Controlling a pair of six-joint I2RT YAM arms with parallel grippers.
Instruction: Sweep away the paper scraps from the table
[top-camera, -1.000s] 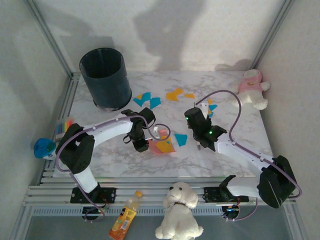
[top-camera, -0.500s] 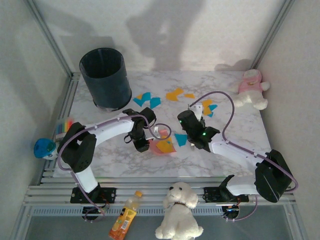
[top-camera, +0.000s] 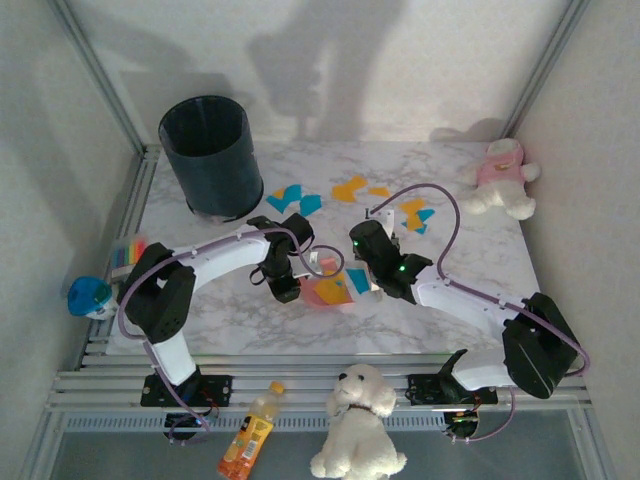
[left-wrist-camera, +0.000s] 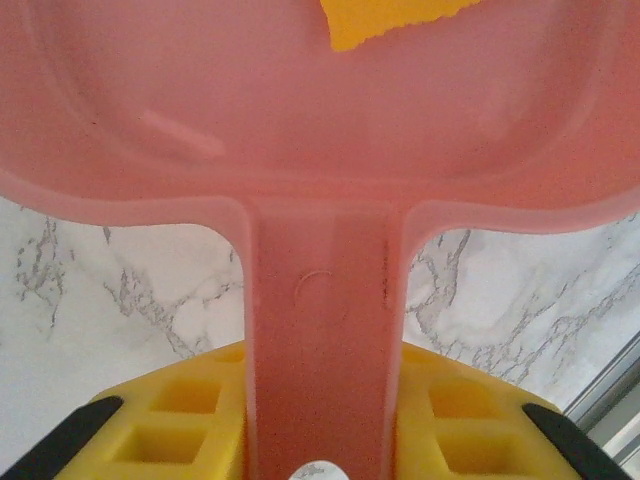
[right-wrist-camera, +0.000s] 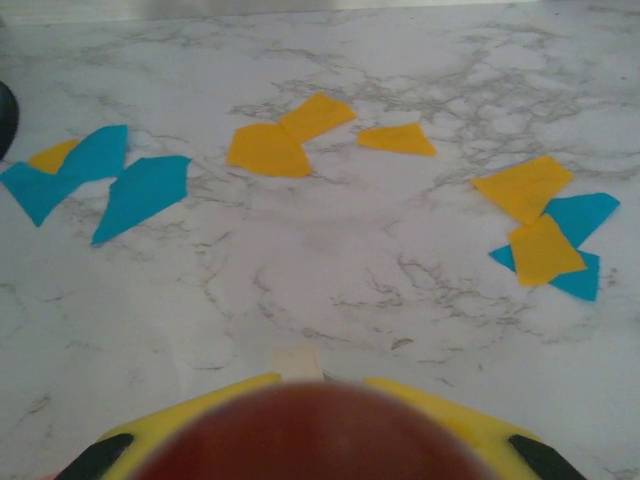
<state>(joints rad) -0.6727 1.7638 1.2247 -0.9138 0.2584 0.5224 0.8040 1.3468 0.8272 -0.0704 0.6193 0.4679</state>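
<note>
Viewing the bench (top-camera: 230, 322) from above, the pink dustpan (top-camera: 325, 292) rests just toward 6 o'clock of centre, its mouth facing 3 o'clock. The left hand (top-camera: 284, 288) is clamped on the dustpan handle (left-wrist-camera: 320, 330); the left wrist view shows that handle gripped between the yellow pads (left-wrist-camera: 190, 430). One orange scrap (left-wrist-camera: 385, 20) lies inside the pan, and a teal scrap (top-camera: 358, 281) sits at its mouth, touching or just beside the lip.

The right hand (top-camera: 368, 238) is at centre, pointing toward 12 o'clock. Its jaws are together on a blurred dark-red object (right-wrist-camera: 310, 435), whose nature cannot be told; a small pale tip (right-wrist-camera: 297, 361) shows beyond it.

Most of the paper scraps (right-wrist-camera: 265, 148) lie unswept on the far half: a teal and orange group (top-camera: 293, 198) toward 11 o'clock, orange pieces (top-camera: 350, 188) at 12 o'clock, and a mixed cluster (top-camera: 415, 213) toward 1 o'clock. A dark bin (top-camera: 210, 155) stands at the 10 o'clock corner.

Judged from this layout, the task is in its early part: little is collected, three groups await sweeping, and emptying the pan is not yet done.
</note>
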